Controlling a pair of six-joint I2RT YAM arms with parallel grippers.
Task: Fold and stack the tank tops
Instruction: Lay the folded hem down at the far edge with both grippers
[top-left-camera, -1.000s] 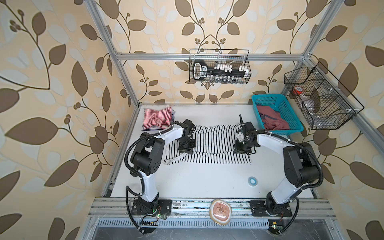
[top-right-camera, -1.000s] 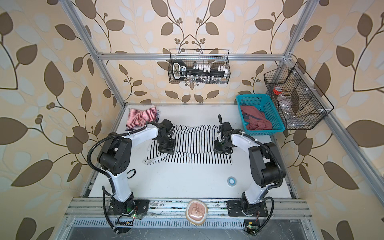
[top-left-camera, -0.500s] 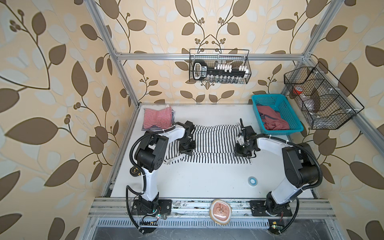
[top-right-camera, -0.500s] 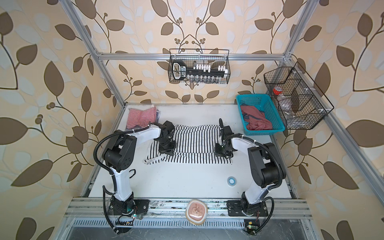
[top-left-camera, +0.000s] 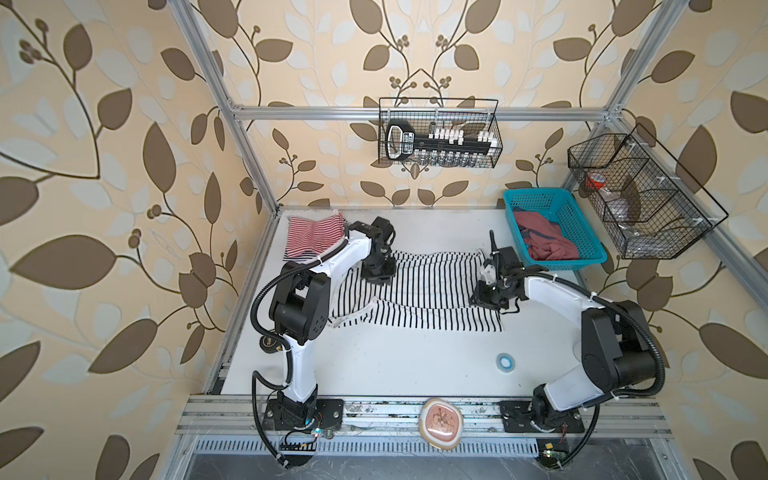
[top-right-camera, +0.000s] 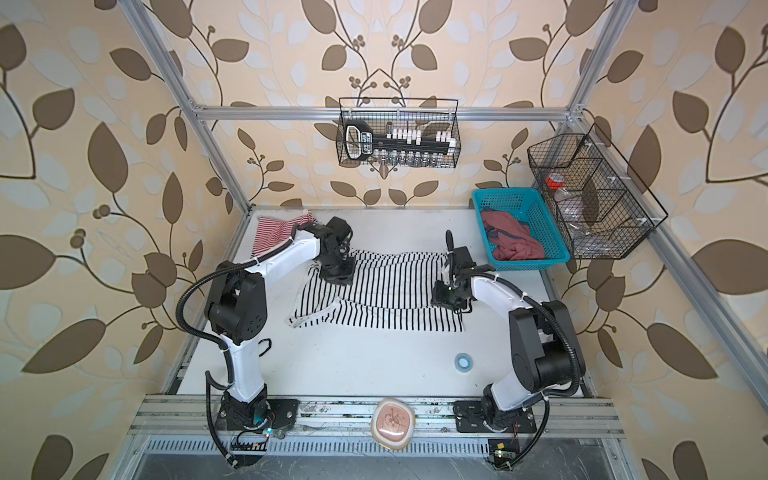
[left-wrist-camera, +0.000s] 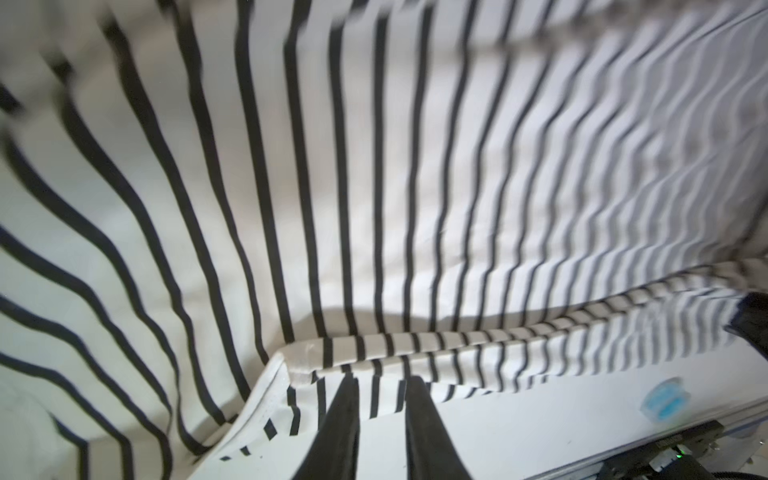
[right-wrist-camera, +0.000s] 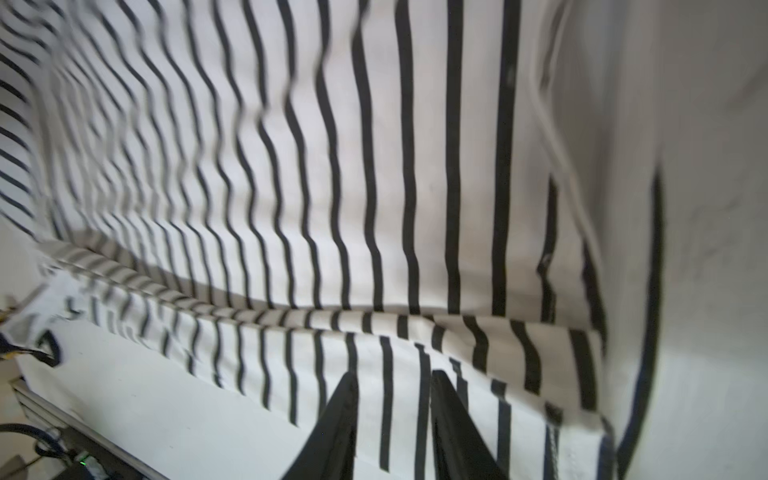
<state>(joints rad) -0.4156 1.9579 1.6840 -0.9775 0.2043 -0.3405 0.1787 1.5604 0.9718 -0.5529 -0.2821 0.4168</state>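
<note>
Closest to me, on the metal rail at the front, sits a beige disc (top-left-camera: 441, 423), and just past it on the white table (top-left-camera: 395, 365) lies 1 small blue tape roll (top-left-camera: 505, 360), well apart from the clothes. In the middle of the table the black-and-white striped tank top (top-left-camera: 415, 299) lies spread sideways and doubled over, with the edge of its upper layer running across the lower one. The left gripper (left-wrist-camera: 380, 384) is raised above the top's left end. Its 2 fingers (left-wrist-camera: 340, 415) are parted by a narrow gap, with nothing pinched between them and the folded edge just beyond the tips. The right gripper (right-wrist-camera: 392, 382) is at the right end, also narrowly parted over the cloth and holding nothing. Farther back, the red-and-white striped tank top (top-left-camera: 316, 237) lies folded in the far left corner. In the far right corner the dusty red tank top (top-left-camera: 544, 241) is crumpled inside a teal basket (top-left-camera: 582, 232). On the walls beyond hang 2 wire baskets (top-left-camera: 438, 133).
</note>
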